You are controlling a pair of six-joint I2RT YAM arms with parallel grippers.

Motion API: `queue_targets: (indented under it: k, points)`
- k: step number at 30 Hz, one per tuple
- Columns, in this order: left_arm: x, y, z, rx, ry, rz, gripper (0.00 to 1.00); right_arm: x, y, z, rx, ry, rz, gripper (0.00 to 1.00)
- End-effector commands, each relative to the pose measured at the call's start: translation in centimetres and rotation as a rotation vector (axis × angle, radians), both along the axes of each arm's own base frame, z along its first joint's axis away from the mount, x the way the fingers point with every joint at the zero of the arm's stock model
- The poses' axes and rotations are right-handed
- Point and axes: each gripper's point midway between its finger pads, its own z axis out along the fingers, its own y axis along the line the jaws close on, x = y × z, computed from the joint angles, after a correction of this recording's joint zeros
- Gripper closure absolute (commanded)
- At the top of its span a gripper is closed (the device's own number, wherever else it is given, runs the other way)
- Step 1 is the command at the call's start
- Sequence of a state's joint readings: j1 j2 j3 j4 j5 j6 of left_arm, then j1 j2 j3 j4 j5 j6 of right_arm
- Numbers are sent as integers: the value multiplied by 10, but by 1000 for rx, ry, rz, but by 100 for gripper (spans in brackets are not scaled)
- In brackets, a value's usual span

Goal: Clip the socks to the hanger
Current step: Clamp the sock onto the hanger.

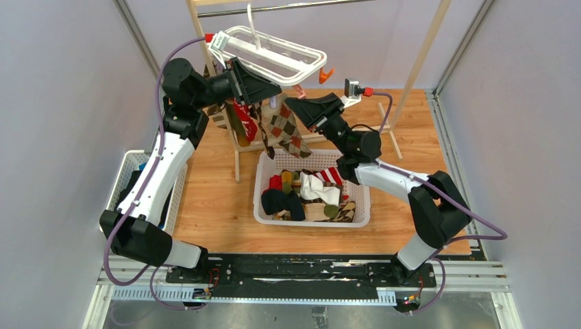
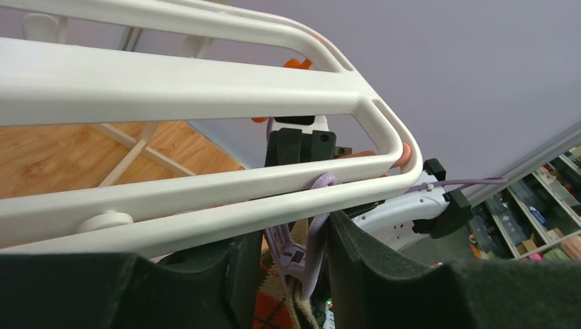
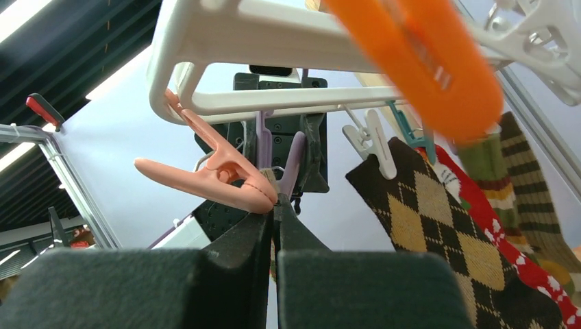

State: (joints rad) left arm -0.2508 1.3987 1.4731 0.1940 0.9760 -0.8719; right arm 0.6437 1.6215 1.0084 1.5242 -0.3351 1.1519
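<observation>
The white hanger (image 1: 312, 55) hangs from the rack's metal bar. My left gripper (image 1: 276, 89) is up under its near rail (image 2: 171, 86). The left jaws (image 2: 293, 229) stand apart on either side of a purple clip (image 2: 312, 240). That clip bites the tan cuff of a brown-orange argyle sock (image 2: 274, 308). My right gripper (image 1: 288, 102) is shut just below the same clip (image 3: 293, 161), with a thin strip of that sock (image 1: 284, 130) pinched between its fingers (image 3: 275, 209). A dark argyle sock (image 3: 438, 219), a red one (image 3: 507, 240) and an olive-striped one (image 3: 527, 178) hang clipped beside it.
A white basket (image 1: 264, 199) with several loose socks sits mid-table. A second basket (image 1: 130, 164) lies under the left arm. The wooden rack (image 1: 418, 62) stands behind. A pink clip (image 3: 212, 171) and an orange clip (image 3: 418, 62) dangle close to the right gripper.
</observation>
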Motion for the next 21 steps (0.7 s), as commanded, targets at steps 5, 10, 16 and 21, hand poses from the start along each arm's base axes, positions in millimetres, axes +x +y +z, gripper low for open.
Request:
queue_targets:
  k: [5, 10, 16, 21]
  points:
    - [-8, 1, 3, 4, -19, -14, 43, -14, -1, 11, 32, -67, 30, 100]
    - [-9, 2, 4, 4, -21, -12, 42, -14, 2, 7, 22, -63, 44, 91]
    - [-11, 5, 10, -1, -37, -3, 41, -13, 3, -3, 3, -47, 38, 55]
    - [-12, 9, 12, -1, -44, 3, 41, -15, -2, -19, -38, -48, 7, 32]
